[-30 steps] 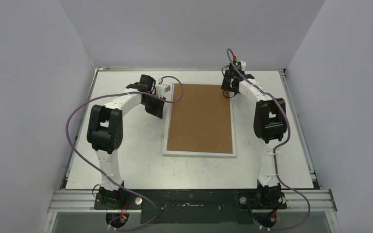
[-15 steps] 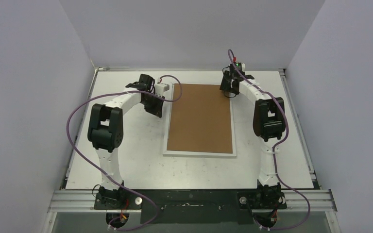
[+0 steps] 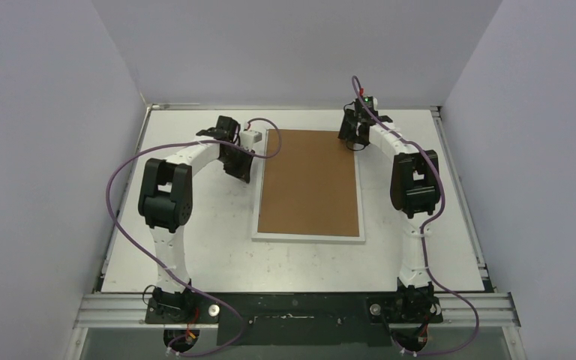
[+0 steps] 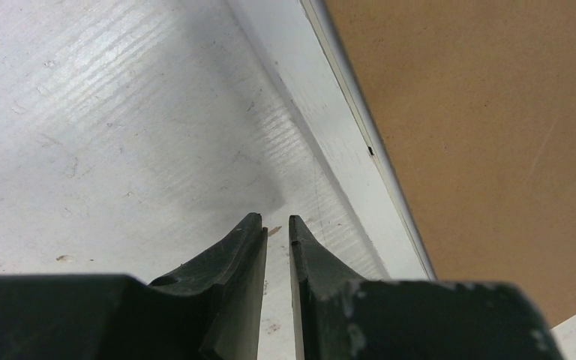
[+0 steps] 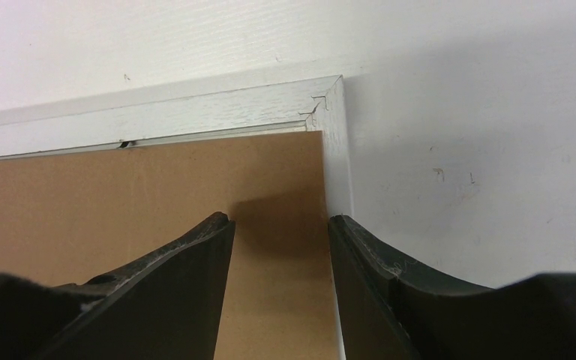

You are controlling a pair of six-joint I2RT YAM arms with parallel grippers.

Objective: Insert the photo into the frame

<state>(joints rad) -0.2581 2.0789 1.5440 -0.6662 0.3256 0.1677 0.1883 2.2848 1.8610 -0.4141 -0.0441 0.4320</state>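
Note:
The white frame [image 3: 307, 237] lies flat mid-table, with a brown backing board [image 3: 311, 182] filling its opening. The photo is hidden. My left gripper [image 3: 241, 171] hovers low over the table just outside the frame's left rail [image 4: 322, 120]. In the left wrist view the left gripper [image 4: 276, 221] shows only a narrow slit between its jaws, with nothing in it. My right gripper [image 3: 352, 137] is over the frame's far right corner [image 5: 328, 112]. The right gripper [image 5: 281, 221] is open there, straddling the board's edge [image 5: 120, 195] and holding nothing.
The white table [image 3: 195, 240] is walled by grey panels on three sides. Purple cables [image 3: 116, 217] loop off both arms. A metal rail [image 3: 292, 306] with the arm bases runs along the near edge.
The right gripper has crept slightly towards the frame's far corner. The left arm's elbow has shifted a little; its gripper stays beside the frame.

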